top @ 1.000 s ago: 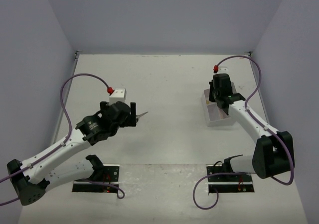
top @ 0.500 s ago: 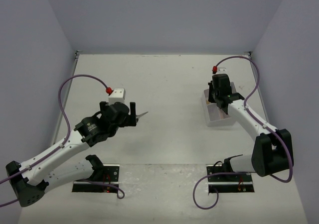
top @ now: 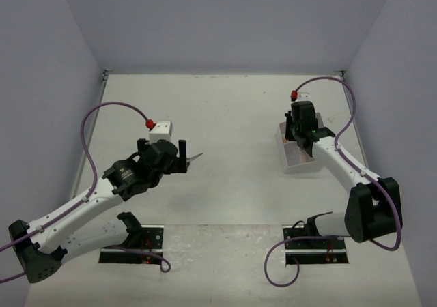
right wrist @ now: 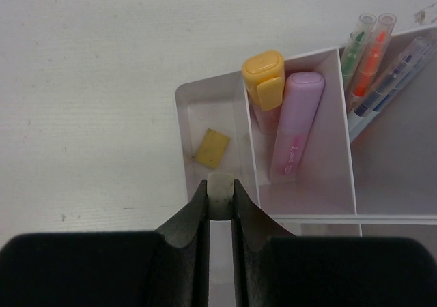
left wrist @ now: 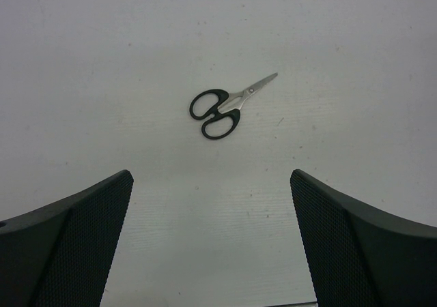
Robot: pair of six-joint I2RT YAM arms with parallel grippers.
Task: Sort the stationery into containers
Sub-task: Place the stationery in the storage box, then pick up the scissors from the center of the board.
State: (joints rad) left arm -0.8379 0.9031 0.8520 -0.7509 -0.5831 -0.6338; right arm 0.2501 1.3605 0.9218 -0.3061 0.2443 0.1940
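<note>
One grey eraser (right wrist: 220, 199) pinched in right pincer (right wrist: 220, 188), seemingly above tray (right wrist: 205, 87).

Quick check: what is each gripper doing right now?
Left gripper: open, empty, scissors lying loose ahead of it.
Right gripper: closed on a small pale eraser.

No legible text; pink print on purple marker (right wrist: 295, 126) unreadable.
</note>
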